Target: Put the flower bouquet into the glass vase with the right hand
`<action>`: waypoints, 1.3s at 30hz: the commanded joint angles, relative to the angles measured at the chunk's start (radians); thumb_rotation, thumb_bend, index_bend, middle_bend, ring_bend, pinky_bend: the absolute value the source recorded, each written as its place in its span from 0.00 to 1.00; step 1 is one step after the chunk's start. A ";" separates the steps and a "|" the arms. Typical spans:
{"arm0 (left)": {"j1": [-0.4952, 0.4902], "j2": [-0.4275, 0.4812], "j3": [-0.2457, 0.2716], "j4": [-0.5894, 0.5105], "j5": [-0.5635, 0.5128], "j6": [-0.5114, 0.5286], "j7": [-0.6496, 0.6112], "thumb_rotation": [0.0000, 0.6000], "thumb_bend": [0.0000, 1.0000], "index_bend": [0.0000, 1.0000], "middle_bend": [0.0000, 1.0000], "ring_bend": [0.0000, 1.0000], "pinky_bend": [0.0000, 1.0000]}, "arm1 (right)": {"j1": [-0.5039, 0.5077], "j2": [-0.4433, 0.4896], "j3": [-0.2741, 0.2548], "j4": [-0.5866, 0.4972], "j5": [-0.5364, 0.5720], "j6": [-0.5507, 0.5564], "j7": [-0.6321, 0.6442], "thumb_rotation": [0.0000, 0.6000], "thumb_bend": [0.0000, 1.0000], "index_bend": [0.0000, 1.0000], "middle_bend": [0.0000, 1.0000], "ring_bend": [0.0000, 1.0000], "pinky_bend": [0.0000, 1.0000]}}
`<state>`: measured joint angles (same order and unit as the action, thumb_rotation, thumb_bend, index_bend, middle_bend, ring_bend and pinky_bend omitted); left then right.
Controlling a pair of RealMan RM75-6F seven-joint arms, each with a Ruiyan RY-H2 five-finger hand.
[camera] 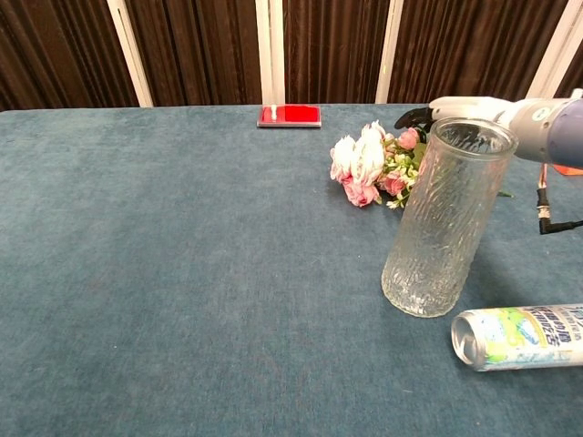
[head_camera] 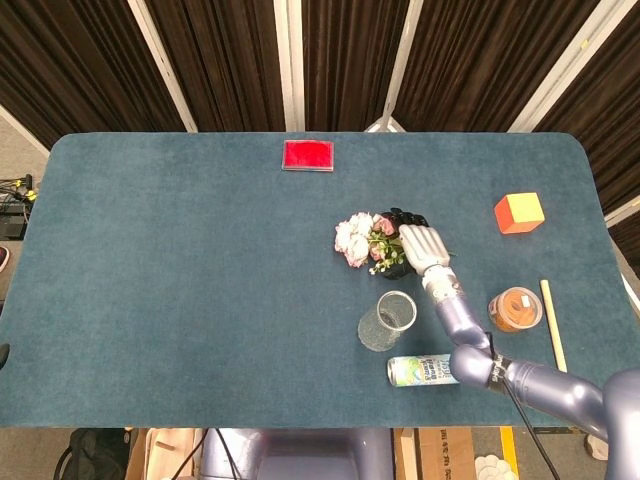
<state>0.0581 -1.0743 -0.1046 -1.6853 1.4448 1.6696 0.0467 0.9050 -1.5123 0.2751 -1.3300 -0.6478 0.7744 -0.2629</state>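
Note:
The flower bouquet point(head_camera: 362, 239) of pink and white blooms lies flat on the blue table, heads to the left; it shows behind the vase point(camera: 371, 164) in the chest view. My right hand point(head_camera: 419, 242) hovers over its green stem end with fingers stretched out, holding nothing, and appears above the vase rim in the chest view point(camera: 453, 108). Whether it touches the stems is hidden. The clear glass vase point(head_camera: 386, 321) point(camera: 444, 218) stands upright and empty, just in front of the bouquet. The left hand shows only a dark tip at the left edge of the head view.
A drink can point(head_camera: 425, 370) point(camera: 519, 335) lies on its side by the vase. A red box point(head_camera: 308, 155) point(camera: 290, 115) sits at the far edge. An orange cube point(head_camera: 519, 212), an orange jar point(head_camera: 514, 309) and a wooden stick point(head_camera: 552, 325) occupy the right side.

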 commanded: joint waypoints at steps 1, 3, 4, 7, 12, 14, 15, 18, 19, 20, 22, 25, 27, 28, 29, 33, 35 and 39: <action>0.002 0.001 -0.002 0.000 -0.003 0.003 -0.003 1.00 0.35 0.13 0.00 0.00 0.06 | 0.020 -0.023 0.004 0.029 0.020 -0.005 -0.013 1.00 0.11 0.10 0.04 0.00 0.00; 0.002 0.001 -0.003 0.000 -0.006 0.003 -0.004 1.00 0.35 0.13 0.00 0.00 0.06 | 0.029 -0.033 0.006 0.044 0.027 -0.007 -0.017 1.00 0.11 0.10 0.04 0.00 0.00; 0.002 0.001 -0.004 0.001 -0.007 0.002 -0.004 1.00 0.35 0.13 0.00 0.00 0.06 | 0.032 -0.037 0.008 0.048 0.029 -0.008 -0.017 1.00 0.11 0.10 0.04 0.00 0.00; -0.001 0.000 -0.003 0.000 -0.008 -0.003 0.001 1.00 0.35 0.13 0.00 0.00 0.06 | 0.046 -0.057 0.008 0.074 0.034 -0.014 -0.024 1.00 0.11 0.11 0.04 0.00 0.00; -0.002 -0.002 -0.001 -0.002 -0.006 -0.004 0.010 1.00 0.35 0.13 0.00 0.00 0.06 | 0.071 -0.104 0.002 0.140 0.047 -0.023 -0.046 1.00 0.11 0.16 0.09 0.07 0.00; -0.002 -0.003 -0.002 -0.002 -0.007 -0.004 0.012 1.00 0.35 0.13 0.00 0.00 0.06 | 0.078 -0.120 0.000 0.158 0.043 -0.020 -0.053 1.00 0.11 0.19 0.12 0.11 0.00; -0.003 -0.003 -0.002 -0.002 -0.008 -0.004 0.014 1.00 0.35 0.13 0.00 0.00 0.06 | 0.081 -0.130 -0.001 0.169 0.037 -0.016 -0.056 1.00 0.11 0.21 0.15 0.13 0.00; -0.004 -0.004 -0.003 -0.003 -0.012 -0.008 0.018 1.00 0.35 0.13 0.00 0.00 0.06 | 0.091 -0.150 -0.005 0.192 0.024 -0.005 -0.072 1.00 0.11 0.26 0.21 0.20 0.00; -0.005 -0.005 -0.003 -0.003 -0.012 -0.010 0.020 1.00 0.35 0.13 0.00 0.00 0.06 | 0.096 -0.159 -0.010 0.204 0.017 0.006 -0.087 1.00 0.11 0.28 0.22 0.22 0.00; -0.006 -0.004 -0.002 -0.004 -0.012 -0.012 0.021 1.00 0.35 0.13 0.00 0.00 0.06 | 0.099 -0.168 -0.015 0.216 0.012 0.016 -0.101 1.00 0.11 0.29 0.22 0.23 0.00; -0.006 -0.004 0.000 -0.006 -0.009 -0.013 0.021 1.00 0.35 0.13 0.00 0.00 0.06 | 0.103 -0.183 -0.024 0.231 0.005 0.029 -0.124 1.00 0.11 0.31 0.24 0.25 0.00; -0.006 -0.001 0.004 -0.008 -0.001 -0.014 0.017 1.00 0.35 0.13 0.00 0.00 0.06 | 0.108 -0.200 -0.029 0.245 0.012 0.029 -0.150 1.00 0.12 0.34 0.26 0.30 0.00; -0.007 0.000 0.007 -0.009 0.002 -0.016 0.015 1.00 0.35 0.14 0.00 0.00 0.06 | 0.111 -0.209 -0.028 0.254 0.016 0.030 -0.161 1.00 0.17 0.37 0.30 0.36 0.00; -0.007 0.000 0.007 -0.009 0.002 -0.016 0.015 1.00 0.35 0.14 0.00 0.00 0.06 | 0.112 -0.213 -0.028 0.258 0.016 0.034 -0.167 1.00 0.21 0.38 0.32 0.39 0.01; -0.007 0.001 0.007 -0.009 0.002 -0.016 0.014 1.00 0.35 0.14 0.00 0.00 0.06 | 0.113 -0.218 -0.027 0.263 0.014 0.040 -0.171 1.00 0.25 0.39 0.32 0.40 0.02; -0.006 0.002 0.006 -0.010 -0.001 -0.017 0.013 1.00 0.35 0.14 0.00 0.00 0.06 | 0.112 -0.234 -0.018 0.281 0.005 0.071 -0.182 1.00 0.42 0.40 0.35 0.49 0.08; -0.007 0.002 0.006 -0.010 -0.002 -0.018 0.014 1.00 0.35 0.14 0.00 0.00 0.06 | 0.109 -0.239 -0.015 0.288 -0.002 0.084 -0.186 1.00 0.43 0.40 0.35 0.50 0.09; -0.008 0.002 0.008 -0.011 -0.001 -0.020 0.017 1.00 0.35 0.15 0.00 0.00 0.06 | 0.096 -0.229 0.003 0.279 -0.003 0.083 -0.170 1.00 0.43 0.40 0.36 0.51 0.09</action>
<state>0.0501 -1.0723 -0.0972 -1.6967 1.4435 1.6493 0.0638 1.0058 -1.7457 0.2714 -1.0465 -0.6507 0.8587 -0.4402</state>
